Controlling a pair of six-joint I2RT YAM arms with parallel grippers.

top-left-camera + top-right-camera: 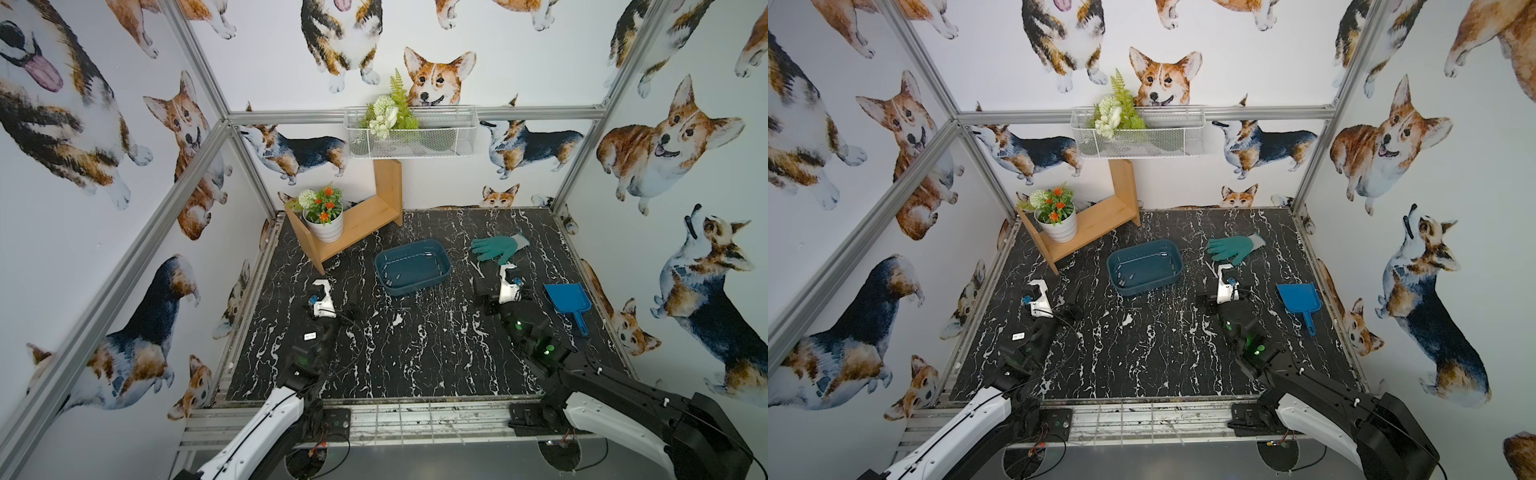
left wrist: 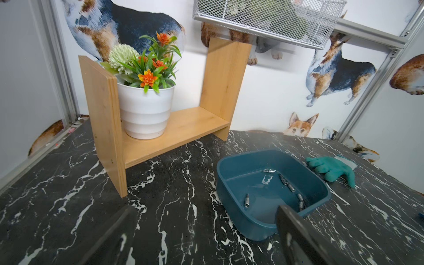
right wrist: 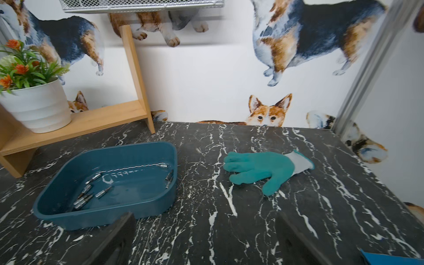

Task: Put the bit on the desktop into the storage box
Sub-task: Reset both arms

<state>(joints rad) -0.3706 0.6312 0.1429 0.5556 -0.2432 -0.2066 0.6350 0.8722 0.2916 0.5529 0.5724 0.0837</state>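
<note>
Status at this frame:
- Storage box (image 1: 415, 289) sat on the tabletop (image 1: 415, 353) at mid-depth, in front of the wooden shelf (image 1: 361, 222) and between the 2 arms. It was upright and touched nothing else.
- Bits (image 3: 85, 195) lay flat on the box floor. 1 cluster sat along 1 wall, with a couple more (image 3: 169, 177) by the opposite wall. In the left wrist view they were spread along the floor edges (image 2: 285, 182). I could not get an exact count.
- Left gripper (image 2: 205, 213) was low over the table on the box's left side. Its fingers (image 2: 296, 234) were spread wide with only bare tabletop between them. It was clear of the box.
- Right gripper (image 3: 205, 215) was on the box's right side, fingers (image 3: 119, 238) also wide apart and holding nothing.
- Green glove (image 1: 498, 247) lay flat to the right of the box, just beyond the right gripper.
- Blue scoop (image 1: 567, 298) lay near the table's right edge.
- White flower pot (image 1: 326, 230) stood on the shelf.
- Wire basket (image 1: 449, 139) hung on the back rail.
</note>
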